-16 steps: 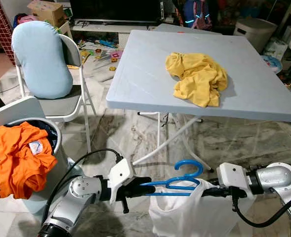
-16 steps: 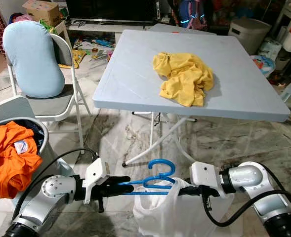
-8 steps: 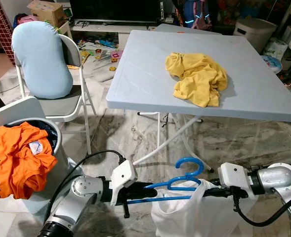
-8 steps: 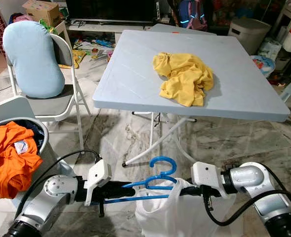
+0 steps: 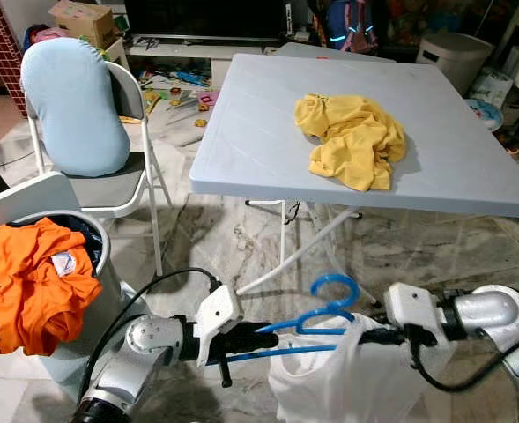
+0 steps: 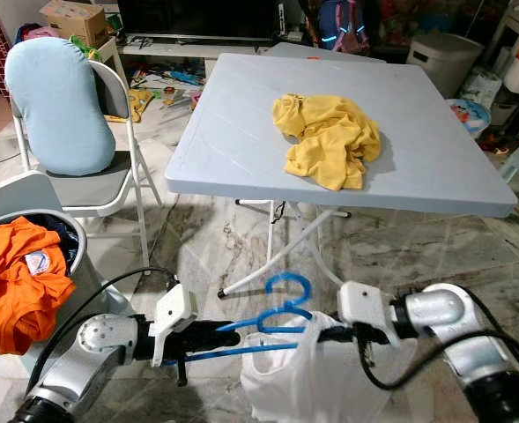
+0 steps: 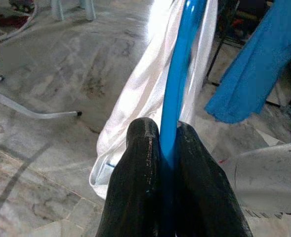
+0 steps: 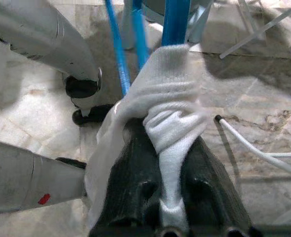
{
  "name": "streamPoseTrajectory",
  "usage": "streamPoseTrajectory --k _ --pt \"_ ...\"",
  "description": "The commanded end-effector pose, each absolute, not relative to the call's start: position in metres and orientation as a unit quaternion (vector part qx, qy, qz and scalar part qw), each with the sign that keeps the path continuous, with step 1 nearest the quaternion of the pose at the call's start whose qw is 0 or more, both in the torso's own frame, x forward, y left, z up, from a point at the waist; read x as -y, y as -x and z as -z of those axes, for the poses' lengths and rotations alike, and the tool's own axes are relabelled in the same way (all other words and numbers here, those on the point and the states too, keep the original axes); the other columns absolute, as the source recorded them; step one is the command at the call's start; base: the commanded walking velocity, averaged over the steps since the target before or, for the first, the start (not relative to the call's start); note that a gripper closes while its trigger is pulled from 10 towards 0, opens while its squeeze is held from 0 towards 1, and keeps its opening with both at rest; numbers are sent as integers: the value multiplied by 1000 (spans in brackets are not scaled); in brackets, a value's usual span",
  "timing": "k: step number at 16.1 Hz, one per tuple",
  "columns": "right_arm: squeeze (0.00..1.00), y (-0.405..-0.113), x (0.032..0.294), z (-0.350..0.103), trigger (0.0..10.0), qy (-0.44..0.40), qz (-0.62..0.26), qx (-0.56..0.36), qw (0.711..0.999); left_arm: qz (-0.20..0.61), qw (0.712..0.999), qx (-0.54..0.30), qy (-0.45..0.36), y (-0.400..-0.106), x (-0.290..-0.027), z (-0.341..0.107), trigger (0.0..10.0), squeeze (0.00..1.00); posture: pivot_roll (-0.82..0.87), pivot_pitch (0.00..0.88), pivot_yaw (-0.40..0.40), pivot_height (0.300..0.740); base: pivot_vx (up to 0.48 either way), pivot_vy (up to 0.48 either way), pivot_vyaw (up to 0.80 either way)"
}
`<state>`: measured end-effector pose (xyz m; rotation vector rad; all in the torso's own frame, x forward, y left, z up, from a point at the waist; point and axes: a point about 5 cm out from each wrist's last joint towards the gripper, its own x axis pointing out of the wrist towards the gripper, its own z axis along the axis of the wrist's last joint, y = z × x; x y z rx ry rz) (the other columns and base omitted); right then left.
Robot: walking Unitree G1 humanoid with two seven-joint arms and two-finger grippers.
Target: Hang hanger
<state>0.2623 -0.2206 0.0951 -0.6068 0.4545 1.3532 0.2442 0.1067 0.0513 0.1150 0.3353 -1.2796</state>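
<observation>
A blue plastic hanger [image 5: 316,315] hangs low in front of me, hook upward, with a white garment [image 5: 347,388] draped from it. My left gripper [image 5: 257,337] is shut on the hanger's left arm; the blue bar [image 7: 175,98] runs out between its black fingers [image 7: 140,197]. My right gripper [image 5: 369,336] is shut on the white garment's strap [image 8: 172,143] at the hanger's right end, its fingers [image 8: 135,182] pinching the cloth.
A pale blue folding table [image 5: 259,150] stands ahead with a yellow shirt [image 5: 354,139] on it. At left are a folding chair [image 5: 109,189] with a light blue cushion [image 5: 76,106] and a basket [image 5: 100,264] holding an orange shirt [image 5: 30,282]. Clutter lies on the far floor.
The hanger has tilted, its left end dipping lower and the hook shifting slightly up and left. My right gripper moved a little left with the garment.
</observation>
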Motion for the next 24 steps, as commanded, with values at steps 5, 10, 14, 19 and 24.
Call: streamPoseTrajectory --k 5,10,14,19,24 --pt "1000 -295 211 -107 10000 328 -536 -152 763 504 853 -136 -35 -245 -121 -44 0 0 33 29 -34 740 0 0 0" --pt "1000 -323 207 -106 10000 368 -439 -141 807 443 886 -132 -31 -242 -137 -40 0 0 54 19 -35 740 0 0 0" --pt "1000 -336 206 -108 10000 355 -382 -139 842 402 906 -124 -47 -246 -141 -40 0 0 58 15 -33 740 0 0 0" --pt "1000 -347 198 -90 10000 192 -203 -135 951 345 935 -43 -76 -261 -126 -67 0 0 72 14 -35 740 0 0 0" --pt "0 -333 182 -53 10000 70 -87 -179 977 390 919 -39 -51 -248 -99 -63 0 0 67 18 -29 740 0 0 0"
